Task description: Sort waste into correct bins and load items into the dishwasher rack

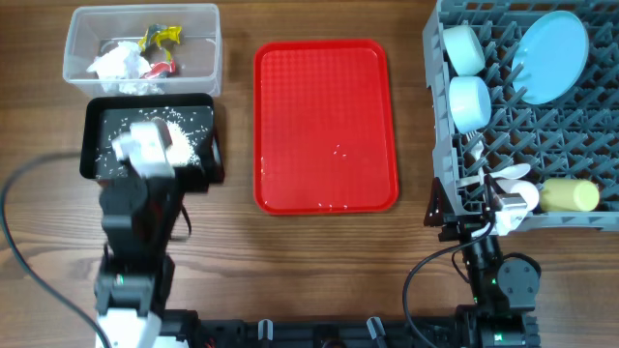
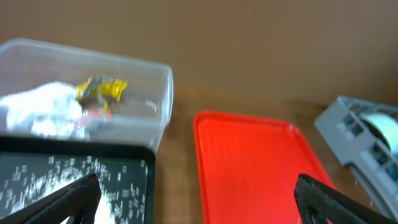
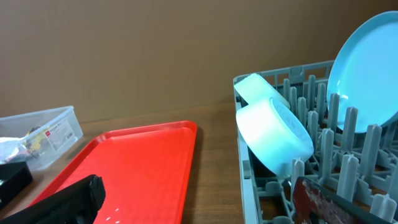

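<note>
The clear bin (image 1: 208,39) holds crumpled tissue (image 1: 121,66) and a yellow wrapper (image 1: 160,37). Below it, the black bin (image 1: 208,111) carries white grains (image 1: 179,140). My left gripper (image 1: 153,153) hangs open over the black bin, empty; in the left wrist view its fingers (image 2: 68,199) frame the bin's edge and the tray. The dishwasher rack (image 1: 440,145) holds two bowls (image 1: 462,48), a plate (image 1: 551,56), a whitish cup (image 1: 520,198), a yellow cup (image 1: 569,196) and white cutlery (image 1: 488,179). By the rack's near left corner, my right gripper (image 1: 469,227) is open and empty.
A flat red tray (image 1: 326,126) lies between the bins and the rack, with a few specks on it. Bare wooden table runs along the front. Cables trail from both arm bases at the near edge.
</note>
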{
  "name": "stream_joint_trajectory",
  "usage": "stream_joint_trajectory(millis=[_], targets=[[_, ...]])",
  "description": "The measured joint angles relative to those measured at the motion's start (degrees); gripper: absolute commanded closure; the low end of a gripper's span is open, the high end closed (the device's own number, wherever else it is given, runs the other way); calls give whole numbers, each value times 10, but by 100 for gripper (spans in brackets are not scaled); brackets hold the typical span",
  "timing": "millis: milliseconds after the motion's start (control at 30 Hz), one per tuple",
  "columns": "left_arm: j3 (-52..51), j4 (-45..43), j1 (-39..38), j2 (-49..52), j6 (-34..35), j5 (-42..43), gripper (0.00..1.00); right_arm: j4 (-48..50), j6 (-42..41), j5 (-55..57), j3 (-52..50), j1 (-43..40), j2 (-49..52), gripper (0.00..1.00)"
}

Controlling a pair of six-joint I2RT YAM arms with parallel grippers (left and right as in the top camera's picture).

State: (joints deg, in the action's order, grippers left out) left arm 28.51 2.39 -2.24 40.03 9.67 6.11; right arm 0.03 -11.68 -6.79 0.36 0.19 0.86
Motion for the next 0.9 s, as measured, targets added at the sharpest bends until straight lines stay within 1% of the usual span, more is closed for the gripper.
stream_joint_trajectory(millis=[100,167,267,367,567,733,900], targets=[[-98,-40,9,-106,0,5,0,0,0,0,0,0,0,0],[-145,-56,18,-166,1,11,0,0,0,0,0,0,0,0],[-196,-57,24,-237,1,15,0,0,0,0,0,0,0,0],[-228,-57,26,-287,1,16,0,0,0,0,0,0,0,0],[-266,-56,27,-339,1,15,0,0,0,0,0,0,0,0],[-279,11,38,-387,1,15,0,0,0,0,0,0,0,0],[-279,11,39,-392,1,15,0,0,0,0,0,0,0,0]])
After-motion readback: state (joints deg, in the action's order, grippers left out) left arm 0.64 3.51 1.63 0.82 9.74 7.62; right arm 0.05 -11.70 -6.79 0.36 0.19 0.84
